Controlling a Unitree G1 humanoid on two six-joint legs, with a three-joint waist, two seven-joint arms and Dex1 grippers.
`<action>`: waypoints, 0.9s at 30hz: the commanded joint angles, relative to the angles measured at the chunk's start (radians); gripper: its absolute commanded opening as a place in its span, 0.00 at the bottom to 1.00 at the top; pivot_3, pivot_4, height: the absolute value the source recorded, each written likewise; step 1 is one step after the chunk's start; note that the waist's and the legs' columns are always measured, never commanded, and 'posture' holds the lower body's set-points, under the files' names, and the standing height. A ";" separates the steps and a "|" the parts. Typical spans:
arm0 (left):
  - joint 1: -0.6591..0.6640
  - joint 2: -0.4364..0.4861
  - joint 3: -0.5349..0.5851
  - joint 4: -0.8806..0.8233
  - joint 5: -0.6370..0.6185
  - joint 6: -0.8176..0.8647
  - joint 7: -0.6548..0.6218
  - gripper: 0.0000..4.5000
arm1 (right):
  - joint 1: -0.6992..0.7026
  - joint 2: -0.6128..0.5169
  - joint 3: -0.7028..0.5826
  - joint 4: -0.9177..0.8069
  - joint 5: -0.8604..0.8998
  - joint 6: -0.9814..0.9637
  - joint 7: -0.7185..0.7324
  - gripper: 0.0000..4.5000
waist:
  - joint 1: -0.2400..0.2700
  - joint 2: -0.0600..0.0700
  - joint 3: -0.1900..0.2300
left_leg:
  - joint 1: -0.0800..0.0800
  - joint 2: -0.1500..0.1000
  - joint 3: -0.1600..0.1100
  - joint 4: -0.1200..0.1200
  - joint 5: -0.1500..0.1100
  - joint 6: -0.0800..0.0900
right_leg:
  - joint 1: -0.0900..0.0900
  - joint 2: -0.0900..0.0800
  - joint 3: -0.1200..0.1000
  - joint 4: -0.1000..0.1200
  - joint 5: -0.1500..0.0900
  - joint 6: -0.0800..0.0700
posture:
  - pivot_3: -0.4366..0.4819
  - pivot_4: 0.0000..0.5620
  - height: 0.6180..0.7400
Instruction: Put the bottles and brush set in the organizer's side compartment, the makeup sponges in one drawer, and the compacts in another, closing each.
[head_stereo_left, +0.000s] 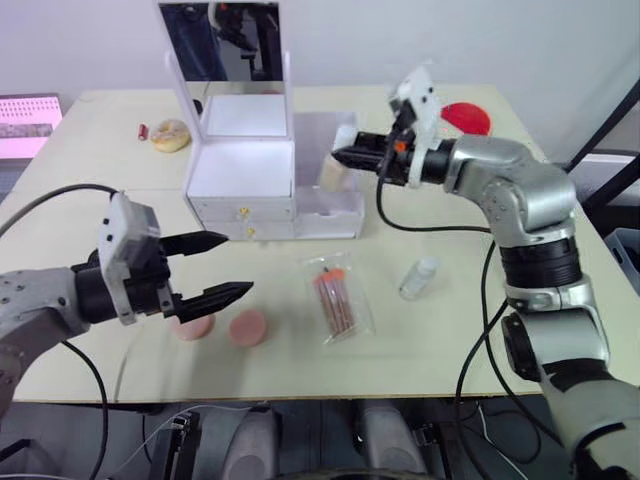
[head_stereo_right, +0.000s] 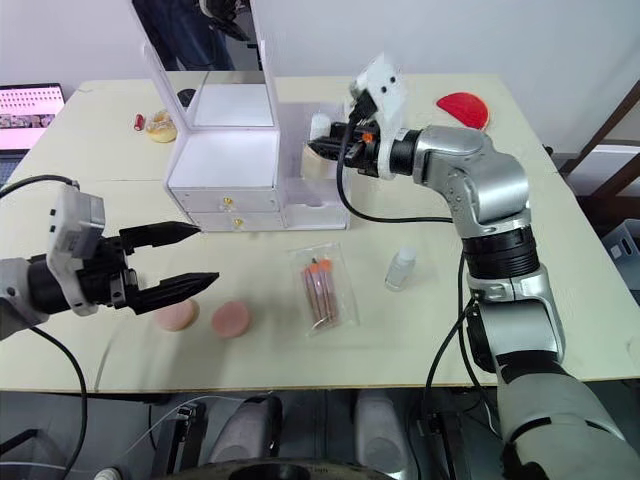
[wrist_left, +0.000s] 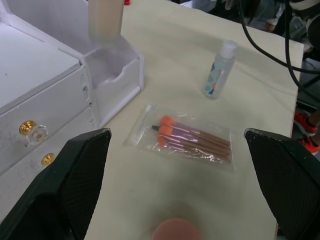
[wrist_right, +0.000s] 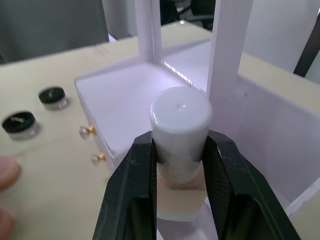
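Nearest, the left pincer (head_stereo_left: 212, 267) hovers spread wide above two pink makeup sponges (head_stereo_left: 222, 326) on the desk (head_stereo_left: 420, 340). Beside them lie the bagged brush set (head_stereo_left: 336, 296) and a small clear bottle (head_stereo_left: 418, 277). Further back, the right pincer (wrist_right: 179, 165) pinches a white-capped bottle (wrist_right: 180, 132) over the white organizer's (head_stereo_left: 243, 175) side compartment (head_stereo_left: 328, 205)

Left arm is reaching forward low, left hand (head_stereo_left: 213, 268) hovering with fingers spread wide. Right arm is bending inward at elbow, right hand (head_stereo_left: 345, 157) clamping its fingers together.
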 joint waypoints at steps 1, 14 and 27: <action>0.007 0.004 0.038 -0.024 -0.008 -0.017 0.003 1.00 | -0.020 0.010 0.021 0.039 -0.049 -0.077 0.028 0.17 | 0.000 0.000 0.000 | 0.000 0.000 0.000 0.000 0.000 0.000 | 0.000 0.000 0.000 0.000 0.000 0.000 | 0.48 0.27 1.00; 0.015 0.013 0.050 -0.026 -0.013 -0.015 0.009 1.00 | -0.042 0.050 0.106 0.285 -0.212 -0.275 0.117 0.17 | -0.001 0.000 0.000 | 0.000 0.000 0.000 0.000 0.000 0.000 | 0.000 0.000 0.000 0.000 0.000 0.000 | 0.48 0.27 1.00; 0.006 0.026 0.060 -0.024 -0.034 -0.002 0.019 1.00 | -0.048 0.081 0.092 0.344 -0.274 -0.313 0.114 0.17 | -0.003 0.000 0.000 | 0.001 0.000 0.000 0.000 0.000 0.000 | 0.000 0.000 0.000 0.001 0.000 0.000 | 0.48 0.27 1.00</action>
